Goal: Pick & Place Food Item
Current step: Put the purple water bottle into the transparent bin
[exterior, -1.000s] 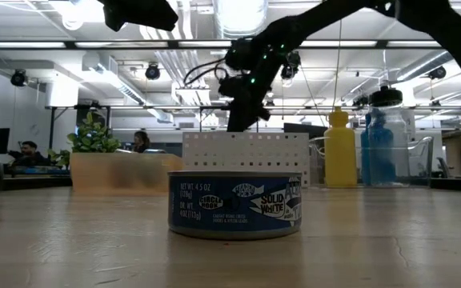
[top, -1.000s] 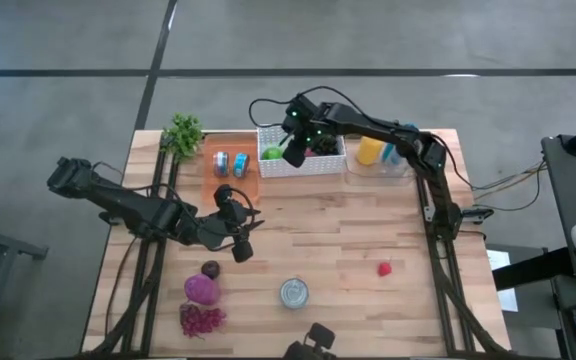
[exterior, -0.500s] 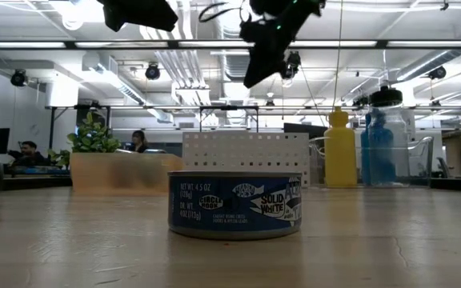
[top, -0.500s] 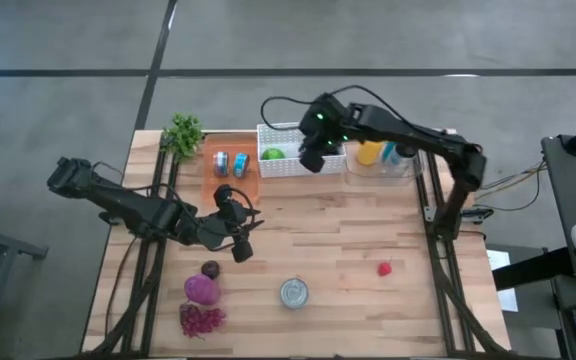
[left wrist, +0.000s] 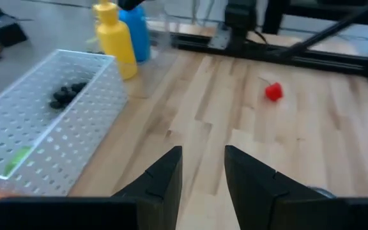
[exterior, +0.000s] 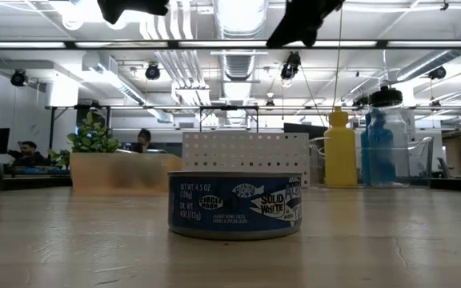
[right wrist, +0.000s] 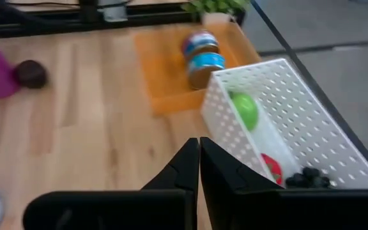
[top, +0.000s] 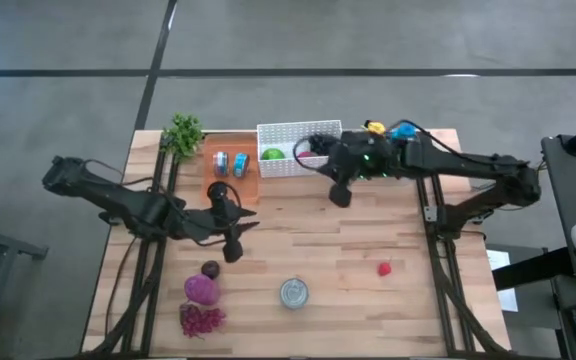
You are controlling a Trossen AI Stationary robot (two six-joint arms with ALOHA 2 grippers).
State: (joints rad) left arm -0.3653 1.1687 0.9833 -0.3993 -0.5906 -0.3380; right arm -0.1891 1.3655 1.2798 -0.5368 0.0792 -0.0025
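A white perforated basket (top: 299, 168) stands at the table's far edge and holds a green fruit (right wrist: 245, 110), a red piece (right wrist: 271, 168) and dark berries (right wrist: 306, 177). A small red berry (top: 384, 268) lies on the boards toward the near right. A tuna can (top: 294, 292) stands upright near the near edge. My right gripper (top: 339, 197), shut and empty (right wrist: 199, 144), hangs high above the boards just near of the basket. My left gripper (top: 232, 250), open (left wrist: 203, 153), hovers over the table's left middle, touching nothing.
An orange tray (top: 251, 186) with two cans (top: 230, 161) sits left of the basket, beside a small plant (top: 183, 133). Yellow (top: 371, 128) and blue (top: 401, 130) bottles stand at the far right. A purple cabbage (top: 201, 290), a dark fruit (top: 211, 268) and a red bunch (top: 201, 320) lie near left.
My right gripper has risen from over the basket and swung toward the table's right and near edge, ending above bare boards in front of the basket. Its arm has drawn back and up, its elbow now out past the table's right edge.
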